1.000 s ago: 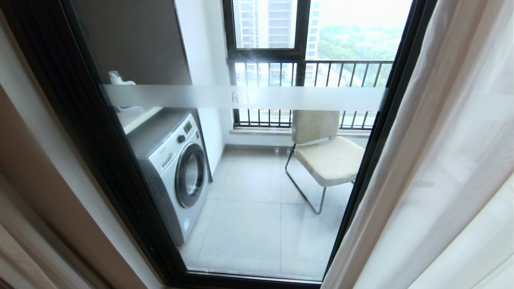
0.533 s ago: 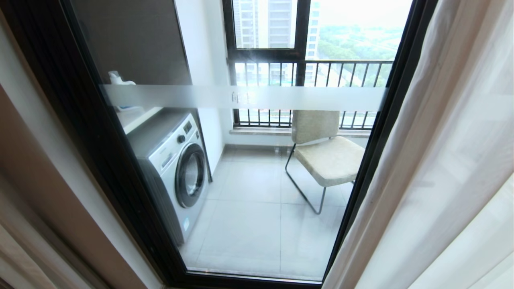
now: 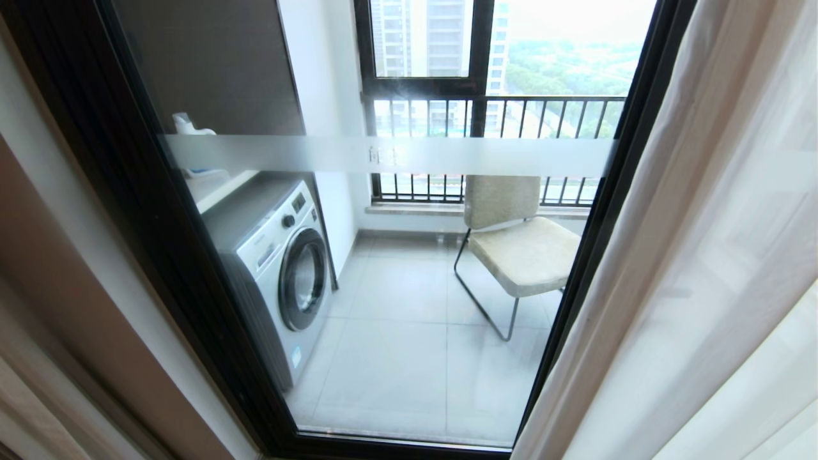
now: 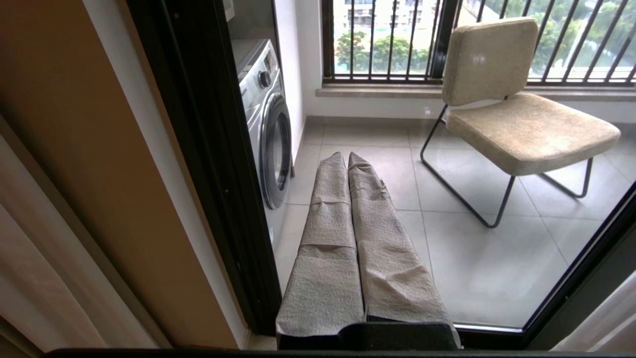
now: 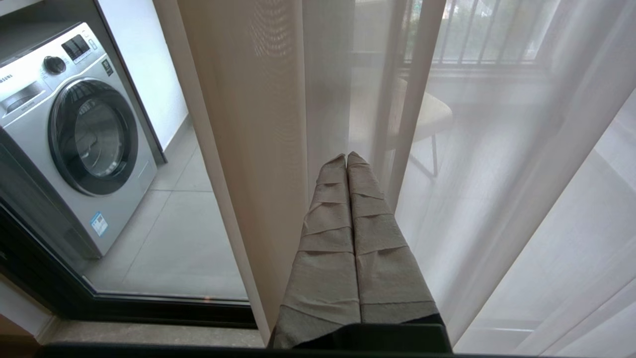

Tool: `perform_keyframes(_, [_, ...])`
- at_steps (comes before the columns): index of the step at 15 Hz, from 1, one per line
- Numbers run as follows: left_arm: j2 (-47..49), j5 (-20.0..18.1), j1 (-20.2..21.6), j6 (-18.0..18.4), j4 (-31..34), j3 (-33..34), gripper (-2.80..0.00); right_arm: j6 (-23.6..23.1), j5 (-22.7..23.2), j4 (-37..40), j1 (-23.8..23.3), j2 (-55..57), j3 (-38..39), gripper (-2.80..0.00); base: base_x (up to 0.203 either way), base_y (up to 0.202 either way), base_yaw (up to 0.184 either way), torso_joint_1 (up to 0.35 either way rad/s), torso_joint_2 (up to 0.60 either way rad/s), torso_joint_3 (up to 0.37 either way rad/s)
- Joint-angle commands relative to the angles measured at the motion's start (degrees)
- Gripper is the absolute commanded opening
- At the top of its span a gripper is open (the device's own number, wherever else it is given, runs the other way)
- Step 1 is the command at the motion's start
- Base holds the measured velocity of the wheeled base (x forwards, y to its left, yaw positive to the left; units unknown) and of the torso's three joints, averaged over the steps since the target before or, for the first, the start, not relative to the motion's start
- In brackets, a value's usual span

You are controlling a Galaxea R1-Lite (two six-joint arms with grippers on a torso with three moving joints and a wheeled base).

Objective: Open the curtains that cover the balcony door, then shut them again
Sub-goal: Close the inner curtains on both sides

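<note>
Clearly the balcony door stands largely uncovered: through its glass the washing machine and the chair on the balcony tiles are in plain sight, and the frosted band runs across the pane unobscured. The curtains hang gathered at the robot's right, the thin white sheer folding down over the door's right frame, and more pale drape shows at the far left edge. Judging from that, the opening half looks done or nearly so, and drawing the fabric back across the glass is what remains.

Neither arm shows in the head view. The left hand appears in its wrist view with its two cloth-wrapped fingers pressed together, holding nothing, pointing out toward the glass just beside the door's left frame. The right hand is likewise pressed together and empty, its tips pointing at the sheer's folds close by the curtain's free edge; whether they touch the fabric I cannot tell.
</note>
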Motion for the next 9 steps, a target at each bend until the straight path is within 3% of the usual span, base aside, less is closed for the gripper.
perform_keyframes(1, [0.0,0.0,0.0,0.0,0.0,0.0,-2.8,0.0,0.0,0.0,0.0,0.1,0.0,-2.8,0.0,0.0,0.0,0.0,0.0,0.0])
perform_keyframes(9, [0.0,0.0,0.0,0.2,0.0,0.0,-2.8,0.0,0.0,0.0,0.0,0.1,0.0,-2.8,0.0,0.0,0.0,0.0,0.0,0.0])
